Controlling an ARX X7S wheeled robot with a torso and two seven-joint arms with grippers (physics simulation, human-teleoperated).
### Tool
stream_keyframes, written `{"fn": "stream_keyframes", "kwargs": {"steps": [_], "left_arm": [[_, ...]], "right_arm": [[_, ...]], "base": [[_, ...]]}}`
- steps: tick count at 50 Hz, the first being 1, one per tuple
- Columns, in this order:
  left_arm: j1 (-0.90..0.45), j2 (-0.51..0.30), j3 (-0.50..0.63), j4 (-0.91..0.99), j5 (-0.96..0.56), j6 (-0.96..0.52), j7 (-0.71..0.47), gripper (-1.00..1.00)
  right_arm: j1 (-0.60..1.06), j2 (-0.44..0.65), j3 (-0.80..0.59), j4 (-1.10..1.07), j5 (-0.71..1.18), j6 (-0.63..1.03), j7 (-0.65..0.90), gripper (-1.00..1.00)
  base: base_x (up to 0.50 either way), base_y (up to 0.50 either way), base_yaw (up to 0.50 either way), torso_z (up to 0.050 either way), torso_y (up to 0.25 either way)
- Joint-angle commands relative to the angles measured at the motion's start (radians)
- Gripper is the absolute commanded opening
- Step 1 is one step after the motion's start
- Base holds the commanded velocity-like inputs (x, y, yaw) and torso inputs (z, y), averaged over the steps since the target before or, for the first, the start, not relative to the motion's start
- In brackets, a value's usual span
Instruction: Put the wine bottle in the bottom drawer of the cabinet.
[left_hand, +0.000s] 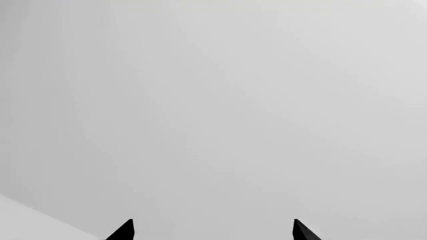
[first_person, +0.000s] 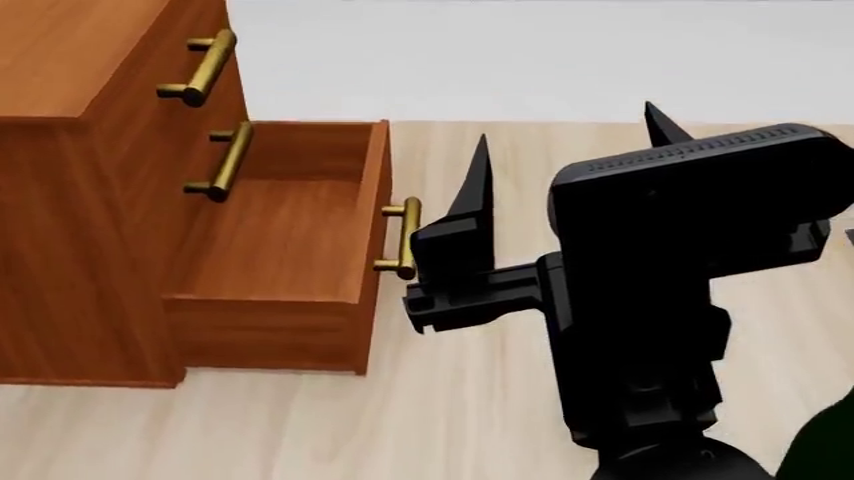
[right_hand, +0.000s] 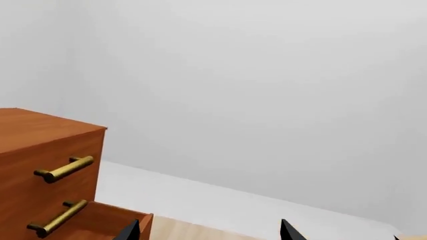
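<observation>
bottom drawer (first_person: 287, 240) open, empty, just left of right gripper (first_person: 567, 150), jaws spread, holding nothing; left gripper (left_hand: 213, 231) also spread; wine bottle partly in view

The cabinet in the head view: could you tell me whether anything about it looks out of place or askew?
Only the bottom drawer stands pulled out and empty on the cabinet; nothing looks askew or damaged.

smooth wooden cabinet (first_person: 80, 250), brass handles (first_person: 400, 238)
</observation>
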Motion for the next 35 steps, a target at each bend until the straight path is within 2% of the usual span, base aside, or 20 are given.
{"fn": "stream_keyframes", "kwargs": {"steps": [1, 35], "left_arm": [[0.0, -0.001, 0.002, -0.001, 0.0, -0.002, 0.0, 1.0], [0.002, -0.004, 0.009, -0.002, 0.002, -0.005, 0.0, 1.0]], "right_arm": [[0.002, -0.002, 0.011, -0.005, 0.011, 0.008, 0.005, 1.0], [-0.019, -0.007, 0.047, -0.01, 0.035, 0.002, 0.021, 1.0]], "base": [[0.28, 0.14, 0.0, 0.0, 0.0], [0.29, 0.08, 0.0, 0.0, 0.0]]}}
